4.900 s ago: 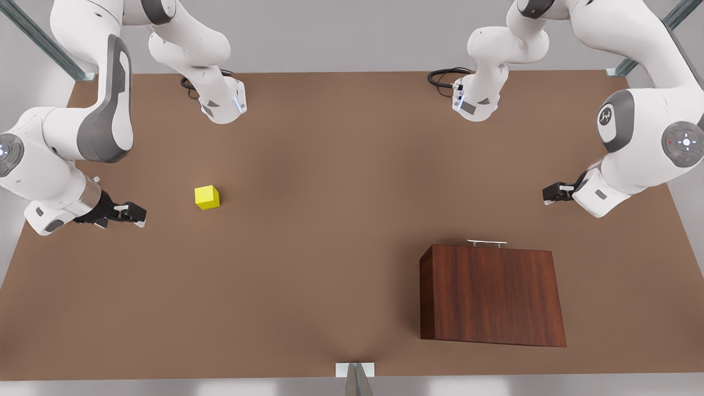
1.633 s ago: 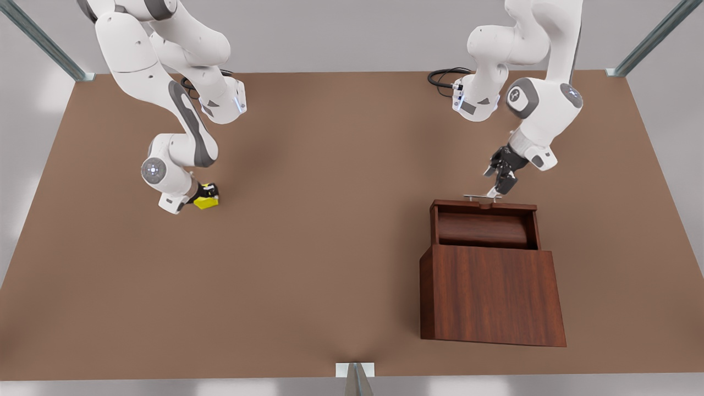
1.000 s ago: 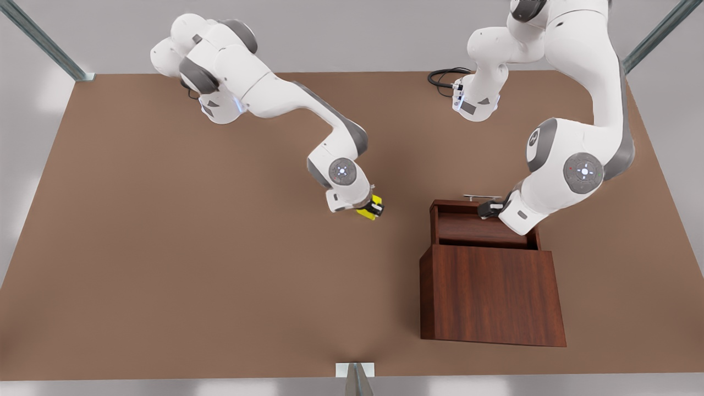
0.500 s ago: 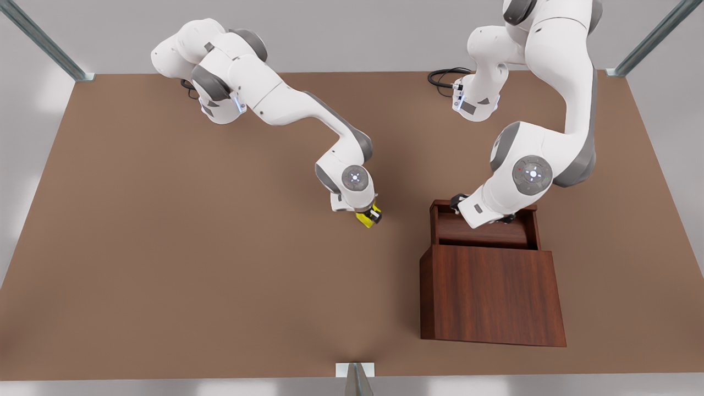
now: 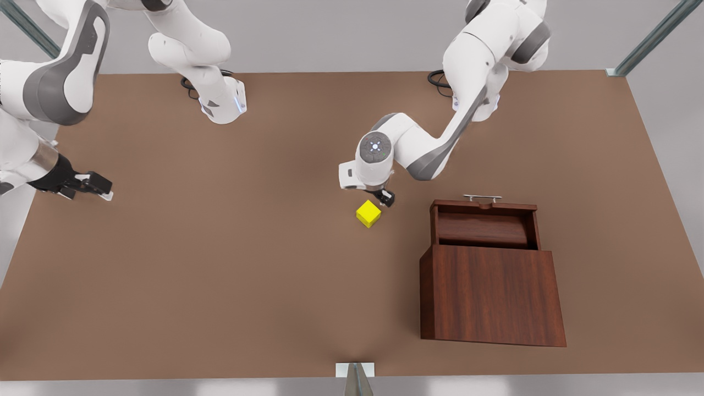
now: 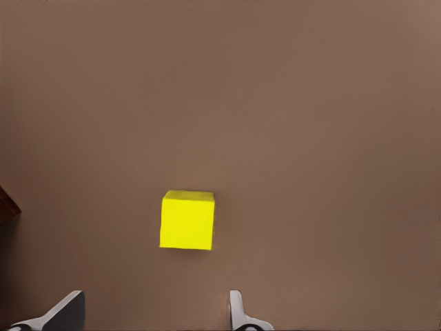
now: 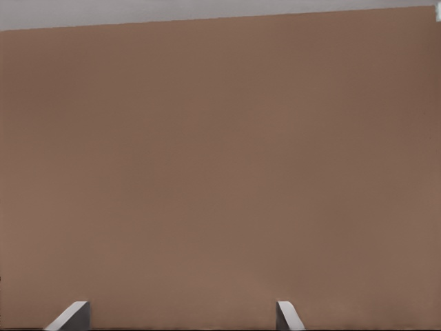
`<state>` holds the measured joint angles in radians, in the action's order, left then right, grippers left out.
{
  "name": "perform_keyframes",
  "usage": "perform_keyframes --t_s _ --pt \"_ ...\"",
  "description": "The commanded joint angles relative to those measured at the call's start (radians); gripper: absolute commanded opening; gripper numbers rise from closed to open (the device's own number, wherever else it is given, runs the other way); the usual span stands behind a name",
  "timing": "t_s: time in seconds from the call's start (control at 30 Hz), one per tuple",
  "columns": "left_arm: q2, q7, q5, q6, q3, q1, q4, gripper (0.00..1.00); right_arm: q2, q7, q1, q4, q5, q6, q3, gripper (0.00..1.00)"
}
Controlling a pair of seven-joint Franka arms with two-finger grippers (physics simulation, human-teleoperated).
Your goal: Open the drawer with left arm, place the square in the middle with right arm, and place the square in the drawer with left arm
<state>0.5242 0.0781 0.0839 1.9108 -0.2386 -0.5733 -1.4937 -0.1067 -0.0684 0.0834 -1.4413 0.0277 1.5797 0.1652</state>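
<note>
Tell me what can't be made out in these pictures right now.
- Left gripper, front view: its own wrist covers most of it above the yellow cube.
- Drawer floor, front view: the cabinet's top hides part of it.
- Cabinet, left wrist view: cut off by the picture's edge.
- Right gripper waits at the front view's left; the edge crops its arm.
</note>
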Motion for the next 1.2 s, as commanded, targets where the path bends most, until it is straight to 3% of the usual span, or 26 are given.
perform_keyframes --t_s 0.0,0.17,0.57,0.87,0.93,0.97,1.03,1.17 --pt "0.016 0.011 0.06 0.004 0.001 -0.003 0.0 1.0 -0.007 0.001 0.027 0.022 0.0 -0.01 -0.003 1.0" --pt "0.091 0.019 0.109 0.05 0.007 -0.007 -0.025 1.0 -0.004 0.038 -0.036 -0.013 -0.051 -0.033 -0.127 1.0" --pt "0.223 0.019 0.143 0.149 0.009 -0.019 -0.025 1.0 -0.159 0.022 -0.054 0.067 -0.038 0.057 -0.118 1.0" --pt "0.272 0.019 0.145 0.197 0.012 -0.019 -0.025 1.0 -0.157 0.024 -0.063 0.067 -0.038 0.048 -0.115 1.0" --pt "0.275 0.019 0.145 0.197 0.012 -0.019 -0.025 0.85 -0.159 0.024 -0.065 0.068 -0.038 0.052 -0.115 1.0" --pt "0.28 0.019 0.145 0.198 0.012 -0.019 -0.023 0.82 -0.159 0.024 -0.065 0.068 -0.038 0.055 -0.115 1.0" --pt "0.283 0.019 0.145 0.206 0.012 -0.019 -0.025 0.76 -0.16 0.024 -0.065 0.07 -0.038 0.059 -0.115 1.0" --pt "0.284 0.019 0.145 0.208 0.012 -0.019 -0.023 0.74 -0.177 0.024 -0.063 0.094 -0.038 0.063 -0.115 1.0"
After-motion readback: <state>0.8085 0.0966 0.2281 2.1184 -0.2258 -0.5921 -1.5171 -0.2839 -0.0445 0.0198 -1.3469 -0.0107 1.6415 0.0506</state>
